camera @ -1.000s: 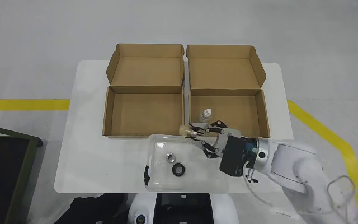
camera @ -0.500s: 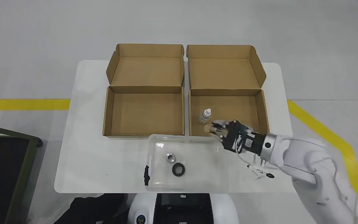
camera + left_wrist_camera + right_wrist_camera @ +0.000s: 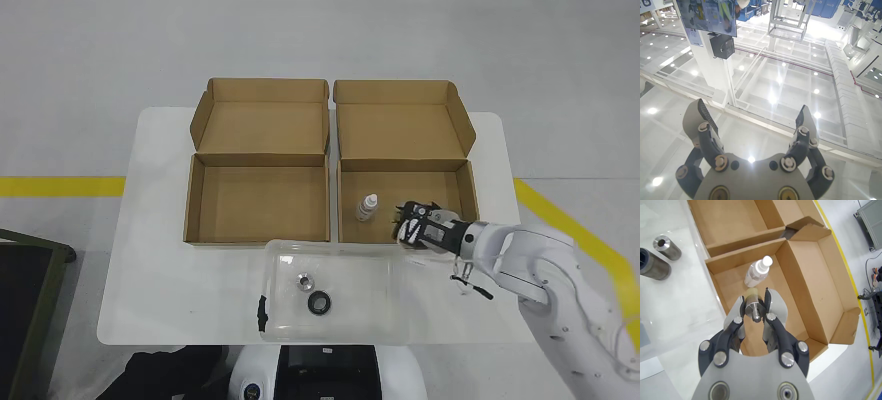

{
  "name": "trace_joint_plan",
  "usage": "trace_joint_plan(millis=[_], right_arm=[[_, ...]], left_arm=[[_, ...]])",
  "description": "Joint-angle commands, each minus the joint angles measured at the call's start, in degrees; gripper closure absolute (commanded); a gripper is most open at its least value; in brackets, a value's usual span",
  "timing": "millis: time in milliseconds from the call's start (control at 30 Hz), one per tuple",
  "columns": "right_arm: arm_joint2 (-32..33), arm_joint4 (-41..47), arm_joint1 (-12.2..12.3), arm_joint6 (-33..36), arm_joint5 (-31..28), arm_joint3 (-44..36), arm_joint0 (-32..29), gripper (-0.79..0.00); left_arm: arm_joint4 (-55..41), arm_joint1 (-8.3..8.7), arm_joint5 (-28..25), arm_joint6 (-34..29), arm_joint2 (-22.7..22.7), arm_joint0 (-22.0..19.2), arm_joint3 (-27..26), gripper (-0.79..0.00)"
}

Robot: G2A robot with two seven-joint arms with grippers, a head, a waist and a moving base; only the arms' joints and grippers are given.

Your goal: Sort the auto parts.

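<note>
The left gripper (image 3: 752, 104) points up at the ceiling, its jaws spread wide with nothing between them.

On the white worktop (image 3: 160, 260), two open cardboard boxes sit side by side at the back. The left box (image 3: 257, 205) shows a bare floor. In front of the boxes, straddling the line where they meet, lies a clear tray (image 3: 360, 305). In its left half are two metal sleeves just beside each other, a slim one (image 3: 304, 281) and a wider dark one (image 3: 320, 301).

The right box (image 3: 440, 195) holds a small clear bottle (image 3: 367, 207) with a white cap, standing near its front left corner. Just right of the bottle, the right gripper (image 3: 412, 222) hangs over the front part of this box. Its jaws are nearly closed, clamped on a short metal stud (image 3: 752, 308). The stud's threaded end points back toward the wrist, and its pale yellow cap points toward the bottle. The stud is held above the box floor.
</note>
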Motion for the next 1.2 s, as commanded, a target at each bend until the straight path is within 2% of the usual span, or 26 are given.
trace_joint_plan(millis=[0, 200, 433, 767, 900, 1000, 1167], right_arm=[[-1.15, -0.77, -0.16, 1.45, 0.51, 1.17, 1.51, 0.000], [-5.99, -1.09, -0.91, 6.34, -0.21, 6.13, 6.85, 0.000], [-12.51, -0.27, -2.29, 9.05, -0.17, 11.96, 12.08, 0.000], [-17.20, -2.54, -3.58, 11.59, 1.69, 16.20, 16.19, -0.006], [-18.06, -2.06, -3.90, 11.93, 1.69, 17.27, 16.90, -0.074], [-18.62, -1.79, -4.11, 12.27, 1.71, 17.94, 17.37, -0.160], [-19.30, -1.25, -4.40, 12.61, 1.56, 18.95, 18.02, -0.215]], left_arm=[[0.00, 0.00, 0.00, 0.00, 0.00, 0.00, 0.00, -0.785], [0.00, 0.00, 0.00, 0.00, 0.00, 0.00, 0.00, -0.785], [0.00, 0.00, 0.00, 0.00, 0.00, 0.00, 0.00, -0.785], [0.00, 0.00, 0.00, 0.00, 0.00, 0.00, 0.00, -0.785], [0.00, 0.00, 0.00, 0.00, 0.00, 0.00, 0.00, -0.785], [0.00, 0.00, 0.00, 0.00, 0.00, 0.00, 0.00, -0.785], [0.00, 0.00, 0.00, 0.00, 0.00, 0.00, 0.00, -0.785]])
